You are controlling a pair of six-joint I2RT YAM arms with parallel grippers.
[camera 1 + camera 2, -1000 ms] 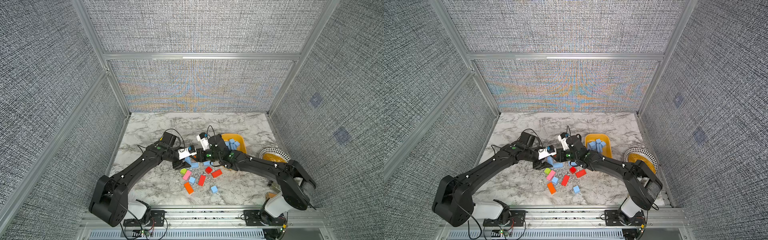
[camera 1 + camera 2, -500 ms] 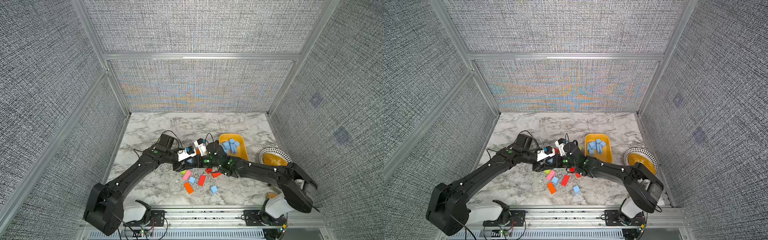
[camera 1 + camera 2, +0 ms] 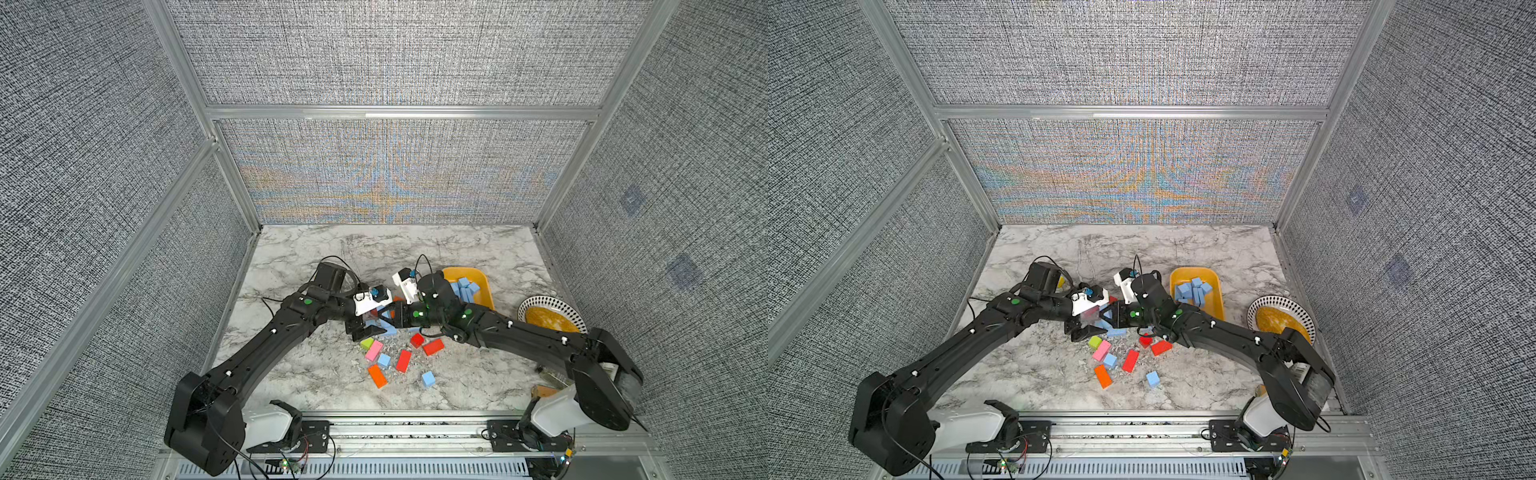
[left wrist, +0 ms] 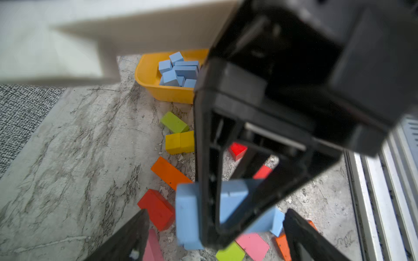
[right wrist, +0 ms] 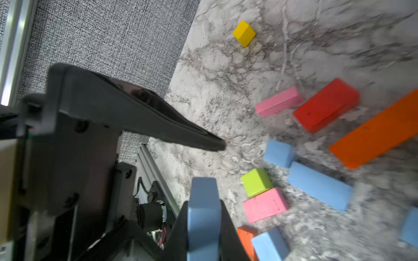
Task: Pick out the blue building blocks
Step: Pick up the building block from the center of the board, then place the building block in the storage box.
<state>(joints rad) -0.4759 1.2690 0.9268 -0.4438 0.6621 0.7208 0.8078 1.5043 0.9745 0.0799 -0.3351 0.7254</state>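
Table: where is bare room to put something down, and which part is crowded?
Free: the wide strip of table between the back wall and the arms; also the patch between the loose blocks and the front rail. Crowded: the middle, where left end effector and right end effector meet over blocks, and the right side with tray and plate.

Blk arms (image 3: pixel 270 345), wht bases (image 3: pixel 266 424), grn dots (image 3: pixel 308 301)

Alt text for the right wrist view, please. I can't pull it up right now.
The right gripper is shut on a blue block, with the marble table behind it. One black finger of the left gripper reaches in beside it. Loose blue blocks lie among blocks of other colours: pink, red, orange, green, yellow.
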